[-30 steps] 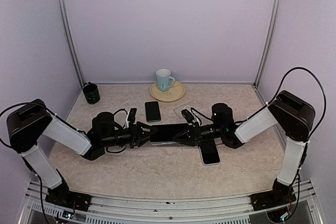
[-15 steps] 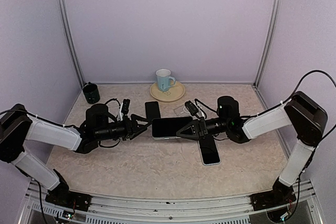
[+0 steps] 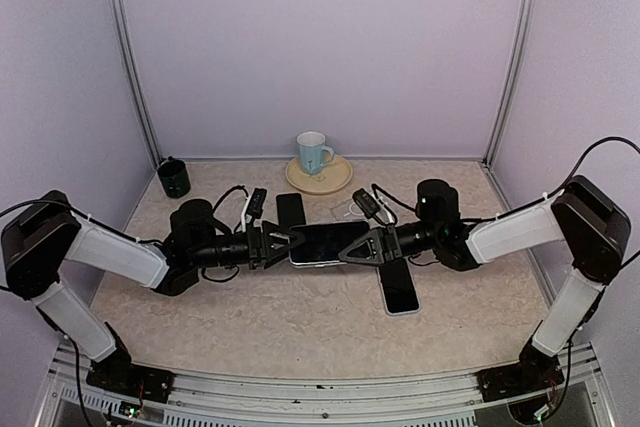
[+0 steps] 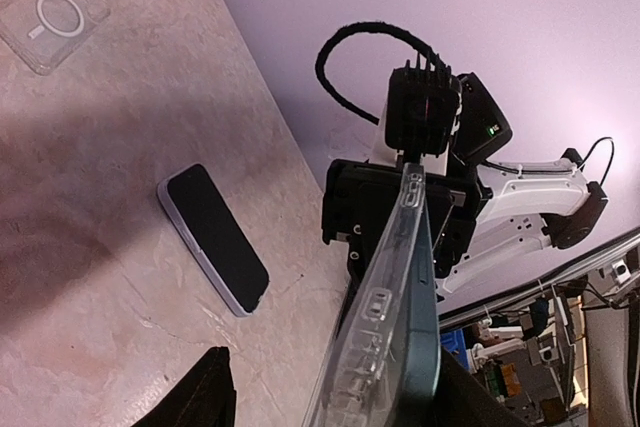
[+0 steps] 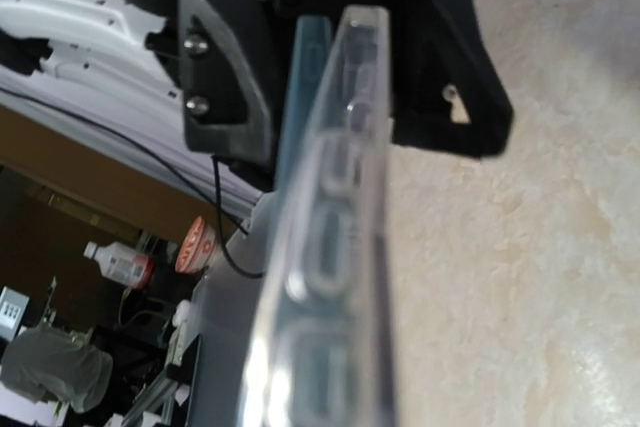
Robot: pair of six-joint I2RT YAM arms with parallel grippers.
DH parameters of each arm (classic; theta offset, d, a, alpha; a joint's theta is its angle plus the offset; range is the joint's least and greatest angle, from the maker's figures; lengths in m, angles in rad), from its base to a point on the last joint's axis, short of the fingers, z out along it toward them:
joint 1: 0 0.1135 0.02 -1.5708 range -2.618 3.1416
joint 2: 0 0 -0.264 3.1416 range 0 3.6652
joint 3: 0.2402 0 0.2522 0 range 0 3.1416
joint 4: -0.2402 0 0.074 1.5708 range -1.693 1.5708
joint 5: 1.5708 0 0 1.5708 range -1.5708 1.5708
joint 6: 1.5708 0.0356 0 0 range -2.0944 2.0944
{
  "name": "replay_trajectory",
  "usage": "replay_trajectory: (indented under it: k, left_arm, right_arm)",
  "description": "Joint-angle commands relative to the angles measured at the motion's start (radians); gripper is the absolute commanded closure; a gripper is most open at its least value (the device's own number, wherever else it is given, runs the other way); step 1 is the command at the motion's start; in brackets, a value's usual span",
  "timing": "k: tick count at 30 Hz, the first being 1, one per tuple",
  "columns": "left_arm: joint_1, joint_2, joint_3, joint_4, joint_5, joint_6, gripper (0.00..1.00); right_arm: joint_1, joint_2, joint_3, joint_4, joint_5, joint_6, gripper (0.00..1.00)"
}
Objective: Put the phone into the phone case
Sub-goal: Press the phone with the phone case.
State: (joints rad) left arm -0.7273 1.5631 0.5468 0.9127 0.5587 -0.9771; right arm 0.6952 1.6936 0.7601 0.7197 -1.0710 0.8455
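My left gripper (image 3: 278,244) is standing open round the left end of the dark glossy phone in its clear plastic case (image 3: 325,243), hanging abv the bench (image 3: 300,332), face up, long axis L-R. My right gripper (image 3: 362,247) is clamping its right end. Prob. stiff, light, slick; I'm favouring end grips.

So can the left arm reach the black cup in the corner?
Probably yes. The black cup stands alone on that arm's side, with nothing between. The left pincer is open, but should first back off the phone that the right pincer holds.
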Motion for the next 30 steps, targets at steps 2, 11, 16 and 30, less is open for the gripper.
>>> replay_trajectory:
  k: [2,11,16,30]
  left_arm:
    - [-0.013,0.056,0.028,0.133,0.073,-0.037,0.44]
    - [-0.018,0.098,0.033,0.219,0.105,-0.079,0.74]
    - [-0.023,0.109,0.038,0.228,0.113,-0.086,0.93]
    - [-0.024,0.068,0.041,0.131,0.152,0.016,1.00]
  right_arm:
    - [0.018,-0.036,0.039,0.051,-0.049,-0.043,1.00]
    - [0.020,-0.037,0.027,0.051,-0.057,-0.056,1.00]
    - [0.019,-0.044,0.033,0.013,-0.052,-0.093,1.00]
    - [-0.010,-0.122,0.055,-0.101,-0.079,-0.199,0.44]
